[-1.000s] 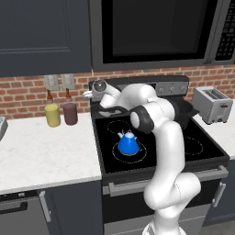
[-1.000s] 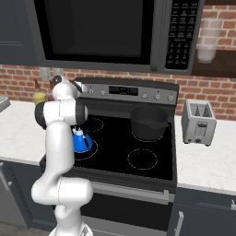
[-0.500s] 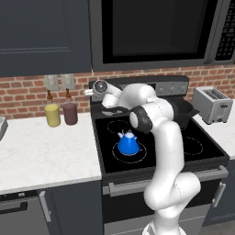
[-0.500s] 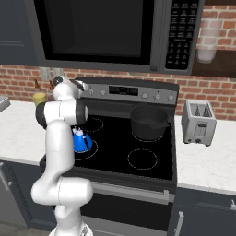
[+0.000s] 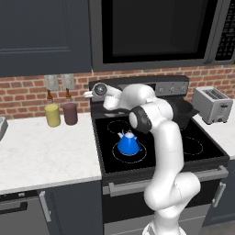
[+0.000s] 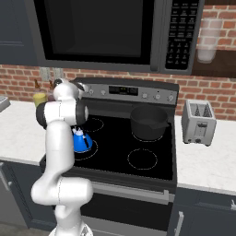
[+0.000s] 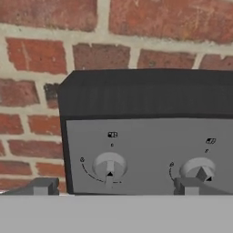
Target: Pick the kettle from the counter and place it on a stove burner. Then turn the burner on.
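Observation:
The blue kettle point(image 5: 128, 143) point(image 6: 81, 141) stands upright inside the front-left stove burner point(image 5: 115, 154), a thin white ring in the black glass cooktop. My gripper point(image 5: 90, 94) point(image 7: 116, 187) is raised behind it, at the left end of the stove's grey control panel point(image 7: 150, 145), well clear of the kettle. It is open and holds nothing. In the hand view the leftmost knob point(image 7: 109, 167) sits between the two fingertips point(image 7: 43, 186), and a second knob point(image 7: 199, 170) is just above the right tip. The white counter point(image 5: 46, 153) lies to the left.
A wide dark pot point(image 5: 184, 113) point(image 6: 147, 122) sits on the back-right burner. A toaster point(image 5: 211, 104) point(image 6: 198, 122) stands on the right counter. A yellow bottle point(image 5: 53, 114) and a dark bottle point(image 5: 70, 112) stand against the brick wall. A microwave point(image 5: 156, 32) hangs above the stove.

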You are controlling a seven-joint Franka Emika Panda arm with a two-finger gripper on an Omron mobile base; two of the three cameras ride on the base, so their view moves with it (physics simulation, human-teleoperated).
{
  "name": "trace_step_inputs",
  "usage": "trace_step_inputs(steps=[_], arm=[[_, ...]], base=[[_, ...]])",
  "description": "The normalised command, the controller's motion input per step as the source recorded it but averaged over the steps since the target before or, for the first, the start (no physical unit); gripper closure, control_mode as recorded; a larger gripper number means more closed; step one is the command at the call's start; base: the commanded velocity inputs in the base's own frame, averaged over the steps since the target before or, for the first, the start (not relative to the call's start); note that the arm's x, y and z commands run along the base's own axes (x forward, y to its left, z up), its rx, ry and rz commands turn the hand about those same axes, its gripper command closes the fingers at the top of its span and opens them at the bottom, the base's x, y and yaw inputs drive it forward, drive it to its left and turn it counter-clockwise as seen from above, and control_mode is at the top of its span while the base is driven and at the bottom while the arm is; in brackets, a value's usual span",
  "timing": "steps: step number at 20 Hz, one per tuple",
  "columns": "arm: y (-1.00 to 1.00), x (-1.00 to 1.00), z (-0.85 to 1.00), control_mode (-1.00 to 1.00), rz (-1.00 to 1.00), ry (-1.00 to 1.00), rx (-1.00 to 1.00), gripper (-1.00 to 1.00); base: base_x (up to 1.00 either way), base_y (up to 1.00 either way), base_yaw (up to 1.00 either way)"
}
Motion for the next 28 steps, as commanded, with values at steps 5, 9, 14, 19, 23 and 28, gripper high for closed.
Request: trace_step_inputs(steps=[5,9,14,19,23,28], arm=[[0.0,0.08,-0.03,-1.0,0.0,-0.01,0.0,-1.0],[0.0,0.19,0.0,-1.0,0.0,-0.01,0.0,-1.0],[0.0,0.22,0.0,-1.0,0.0,0.0,0.0,-1.0],[0.0,0.07,0.0,-1.0,0.0,0.0,0.0,-1.0],[0.0,0.0,-0.05,-1.0,0.0,0.0,0.0,-1.0],[0.0,0.0,-0.11,-1.0,0.0,-0.02,-0.01,-1.0]], base=[[0.0,0.0,0.0],[0.0,0.0,0.0],[0.0,0.0,0.0],[0.0,0.0,0.0],[0.0,0.0,0.0],[0.0,0.0,0.0]])
